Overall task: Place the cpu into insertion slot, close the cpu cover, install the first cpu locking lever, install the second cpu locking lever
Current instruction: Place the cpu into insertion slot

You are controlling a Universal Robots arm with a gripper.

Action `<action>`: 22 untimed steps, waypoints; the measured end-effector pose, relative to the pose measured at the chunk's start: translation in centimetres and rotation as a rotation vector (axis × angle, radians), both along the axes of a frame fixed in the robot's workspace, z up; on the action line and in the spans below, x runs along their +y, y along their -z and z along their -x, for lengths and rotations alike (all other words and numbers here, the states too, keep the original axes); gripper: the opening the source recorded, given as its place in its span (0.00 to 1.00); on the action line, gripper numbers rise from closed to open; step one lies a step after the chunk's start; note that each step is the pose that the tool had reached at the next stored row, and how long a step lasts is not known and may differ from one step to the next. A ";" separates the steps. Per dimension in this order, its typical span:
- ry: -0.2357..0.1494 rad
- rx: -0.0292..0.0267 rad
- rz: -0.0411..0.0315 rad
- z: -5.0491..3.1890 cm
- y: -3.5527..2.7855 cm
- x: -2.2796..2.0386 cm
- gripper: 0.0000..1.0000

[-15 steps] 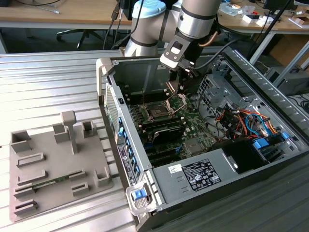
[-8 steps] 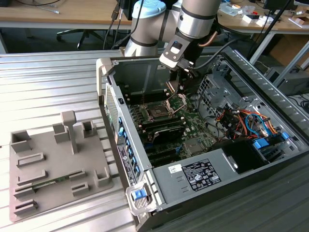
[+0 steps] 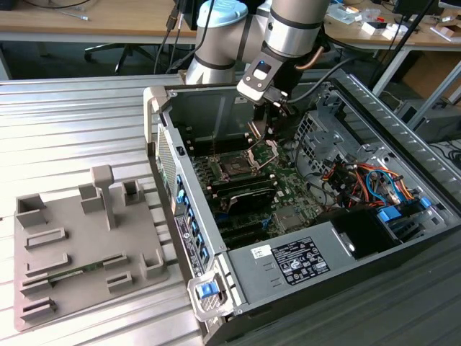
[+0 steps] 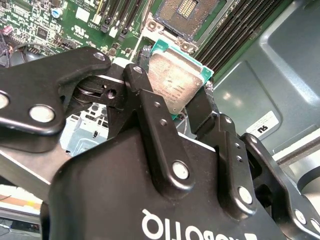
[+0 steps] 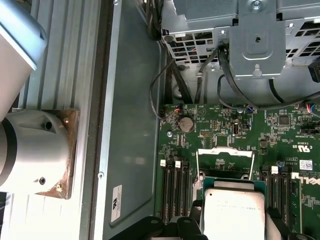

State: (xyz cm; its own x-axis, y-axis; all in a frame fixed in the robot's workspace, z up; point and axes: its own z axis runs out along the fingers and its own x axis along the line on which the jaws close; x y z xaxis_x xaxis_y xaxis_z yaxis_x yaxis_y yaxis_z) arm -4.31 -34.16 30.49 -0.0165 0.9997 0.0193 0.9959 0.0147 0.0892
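Ribbed metal tabletop (image 3: 72,122) carries an open grey computer case (image 3: 180,216) in the exterior view; the black gripper (image 3: 265,124) hangs near the square black insertion slot (image 3: 234,167). In the second wrist view it clenches opposite edges of the cpu (image 4: 177,80), a small flat silvery-grey chip with tan-green rim, clear of the slot (image 4: 187,12). In the first wrist view the cpu (image 5: 234,212) hovers over the green motherboard (image 5: 220,125). Light, stiff, probably fragile: edges seem safest.

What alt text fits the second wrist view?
The gripper holds the cpu by its edges between two black fingers, silvery face toward the camera. Beyond the chip lies the green motherboard with the insertion slot, uncovered and with no chip in it.
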 end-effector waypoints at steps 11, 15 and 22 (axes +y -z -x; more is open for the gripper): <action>0.000 0.0000 0.0000 0.16 0.07 0.00 0.55; 0.000 0.0000 0.0000 0.25 0.10 0.00 0.55; 0.000 0.0001 0.0000 0.31 0.94 0.00 0.55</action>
